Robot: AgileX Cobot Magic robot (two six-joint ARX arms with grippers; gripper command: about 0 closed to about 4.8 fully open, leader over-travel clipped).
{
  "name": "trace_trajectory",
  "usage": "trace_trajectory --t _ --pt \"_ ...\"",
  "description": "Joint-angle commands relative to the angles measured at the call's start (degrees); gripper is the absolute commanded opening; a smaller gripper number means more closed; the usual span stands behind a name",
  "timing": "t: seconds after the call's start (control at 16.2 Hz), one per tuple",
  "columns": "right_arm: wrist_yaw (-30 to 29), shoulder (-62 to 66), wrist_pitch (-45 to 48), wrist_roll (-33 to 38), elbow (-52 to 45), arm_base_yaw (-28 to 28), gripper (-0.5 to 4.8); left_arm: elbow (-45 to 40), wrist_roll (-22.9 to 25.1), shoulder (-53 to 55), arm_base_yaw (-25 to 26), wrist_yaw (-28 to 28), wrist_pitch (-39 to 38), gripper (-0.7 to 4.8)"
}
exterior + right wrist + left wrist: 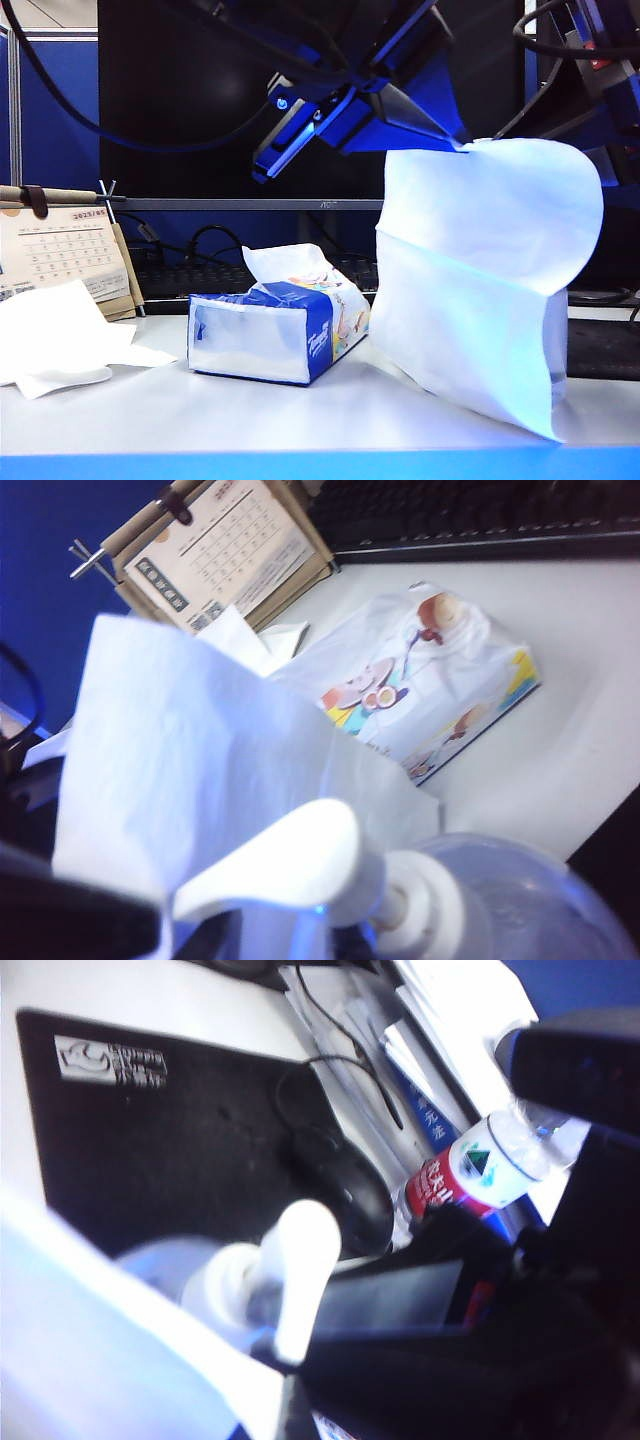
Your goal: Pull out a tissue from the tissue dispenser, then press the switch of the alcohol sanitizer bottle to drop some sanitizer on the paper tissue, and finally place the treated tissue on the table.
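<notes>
Calendar (62, 255) stood far left, loose white sheets (55, 340) before it on worktop (300, 415). Pack (275, 325) lay centre-left, sheet poking from top. Left end effector (462, 142) was clenched on top edge of tissue (485, 280), which hung centre-right, lower corner reaching worktop. Bottle (510, 900) sat behind tissue, pump (285, 865) close under both wrist cameras. Right end effector (590, 60) hovered upper right, fingers released, holding nothing.
</notes>
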Motion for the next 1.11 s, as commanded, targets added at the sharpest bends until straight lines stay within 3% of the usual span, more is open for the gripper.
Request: trace_trajectory --t 0.06,0.43,0.62,0.86,1.11 --pt "-1.99 -0.09 0.09 -1.05 0.17 -0.07 1.16 0.07 2.08 -0.09 0.11 1.29 6.38 -0.06" --pt "-1.79 -1.66 -1.53 -3.26 0.17 -0.17 1.16 -0.07 3.54 -0.13 2.67 1.88 5.53 -0.06" --pt "-1.75 -6.6 -4.35 -4.15 0.17 -0.39 1.16 -0.22 3.3 -0.13 4.48 4.85 5.68 -0.06" --pt "4.59 -15.61 -6.21 -4.81 0.17 -1.81 1.06 -3.85 0.5 -0.13 4.5 4.92 18.01 -0.06" --pt "7.32 -15.58 -8.13 -6.56 0.15 -2.6 1.06 -6.93 -0.48 -0.11 4.68 2.86 22.34 -0.06"
